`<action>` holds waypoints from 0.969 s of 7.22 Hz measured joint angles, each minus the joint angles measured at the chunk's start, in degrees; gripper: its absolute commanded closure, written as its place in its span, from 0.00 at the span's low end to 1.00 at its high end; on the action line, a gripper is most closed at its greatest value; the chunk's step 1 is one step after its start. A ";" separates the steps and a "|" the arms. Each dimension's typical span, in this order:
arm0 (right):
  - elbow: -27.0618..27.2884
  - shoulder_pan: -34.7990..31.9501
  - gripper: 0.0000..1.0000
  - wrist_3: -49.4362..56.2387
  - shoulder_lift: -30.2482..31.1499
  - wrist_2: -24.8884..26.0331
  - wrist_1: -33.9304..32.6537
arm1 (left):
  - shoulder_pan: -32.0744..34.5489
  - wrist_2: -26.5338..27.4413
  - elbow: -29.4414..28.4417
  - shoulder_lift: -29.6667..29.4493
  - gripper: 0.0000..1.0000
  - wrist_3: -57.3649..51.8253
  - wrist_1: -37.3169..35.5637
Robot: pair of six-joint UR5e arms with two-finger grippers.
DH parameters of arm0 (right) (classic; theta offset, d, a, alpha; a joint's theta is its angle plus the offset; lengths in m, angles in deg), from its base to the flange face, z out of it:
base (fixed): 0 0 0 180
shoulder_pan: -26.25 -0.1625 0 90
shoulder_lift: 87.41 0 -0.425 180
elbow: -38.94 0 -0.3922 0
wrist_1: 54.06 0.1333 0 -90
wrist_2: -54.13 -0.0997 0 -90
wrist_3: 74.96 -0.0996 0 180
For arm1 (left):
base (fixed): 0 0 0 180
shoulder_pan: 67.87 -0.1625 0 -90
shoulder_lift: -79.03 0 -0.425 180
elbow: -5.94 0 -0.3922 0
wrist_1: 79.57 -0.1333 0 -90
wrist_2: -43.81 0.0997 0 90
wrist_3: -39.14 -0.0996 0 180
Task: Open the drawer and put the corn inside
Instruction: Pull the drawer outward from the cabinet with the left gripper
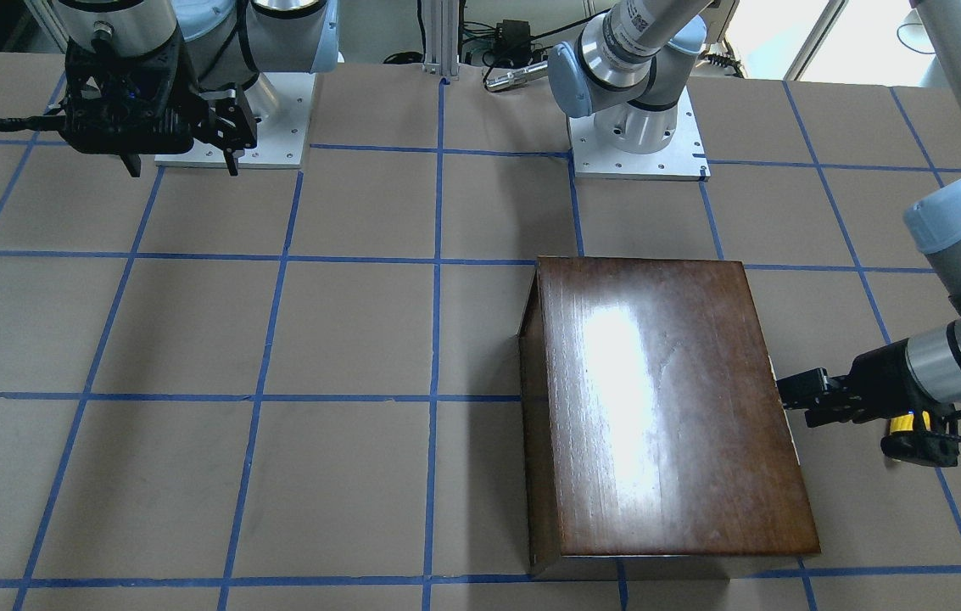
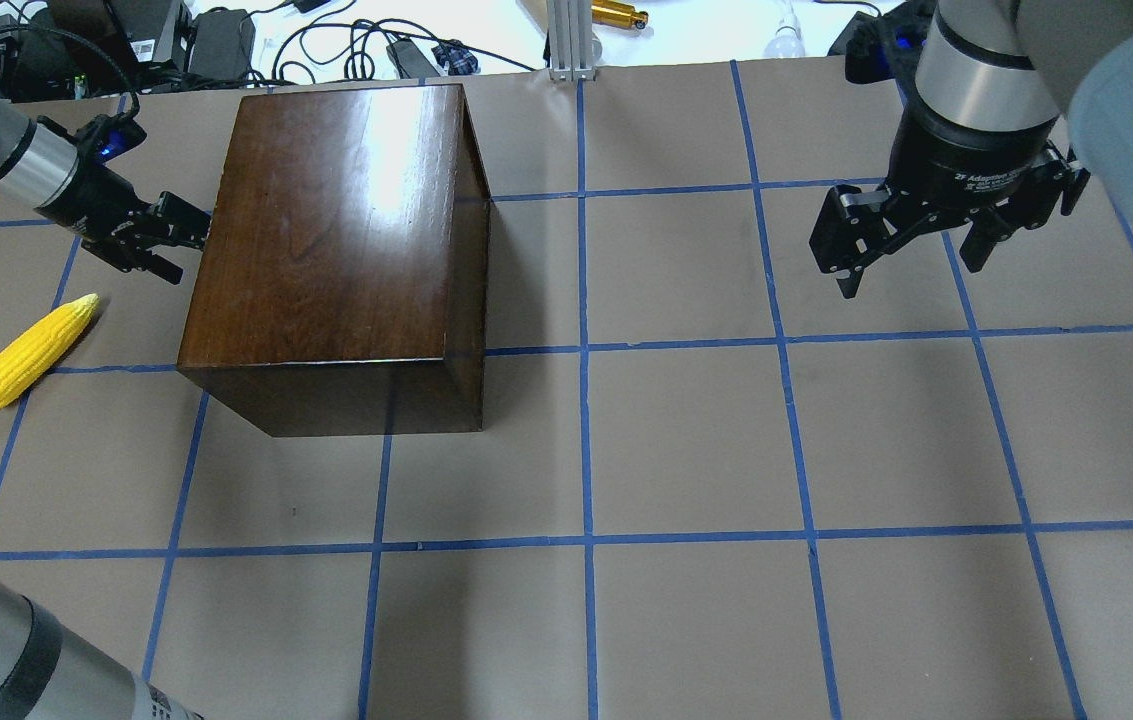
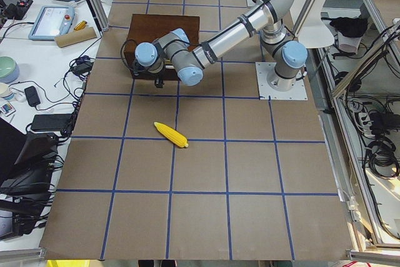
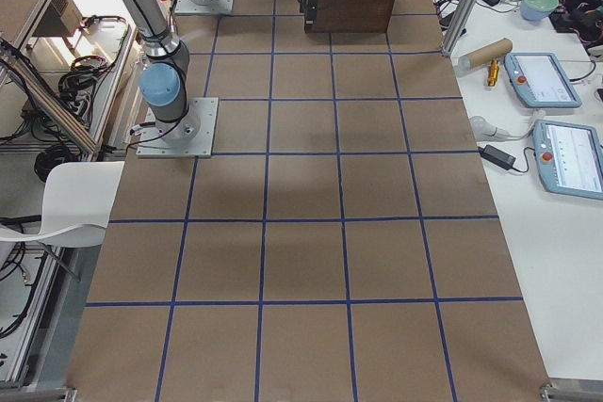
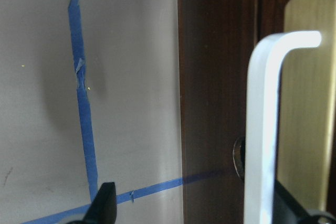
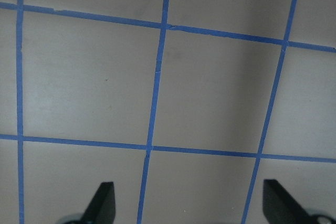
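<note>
The glossy dark-brown box [image 2: 326,240] stands on the table's left half with its drawer shut. My left gripper [image 2: 184,240] is open at the box's left face. In the left wrist view its fingertips [image 5: 105,205] straddle the metal pull [image 5: 260,129] on the dark front panel [image 5: 210,103], not closed on it. The yellow corn [image 2: 31,350] lies on the table to the left of the box, apart from the gripper; it also shows in the exterior left view [image 3: 170,134]. My right gripper [image 2: 911,250] hangs open and empty above the table's right side.
The table is brown paper with a grid of blue tape [image 2: 581,350]. Cables and devices lie beyond the far edge [image 2: 326,40]. The arm bases [image 1: 641,140] stand at the robot's side. The right wrist view shows only bare table [image 6: 210,93].
</note>
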 measured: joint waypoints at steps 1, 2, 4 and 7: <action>0.00 0.00 0.00 0.00 0.00 -0.02 0.00 | -0.10 -0.04 0.00 -0.15 0.00 0.04 0.11; 0.00 0.00 0.00 0.00 -0.01 -0.03 0.00 | -0.22 -0.05 -0.04 -0.29 0.00 0.05 0.25; 0.00 0.00 0.00 0.01 -0.03 -0.01 0.00 | -0.62 0.02 -0.13 -0.47 0.00 -0.02 0.43; 0.00 0.00 0.00 -0.03 0.01 -0.04 0.00 | -1.93 0.31 -0.24 -0.53 0.00 -0.11 0.39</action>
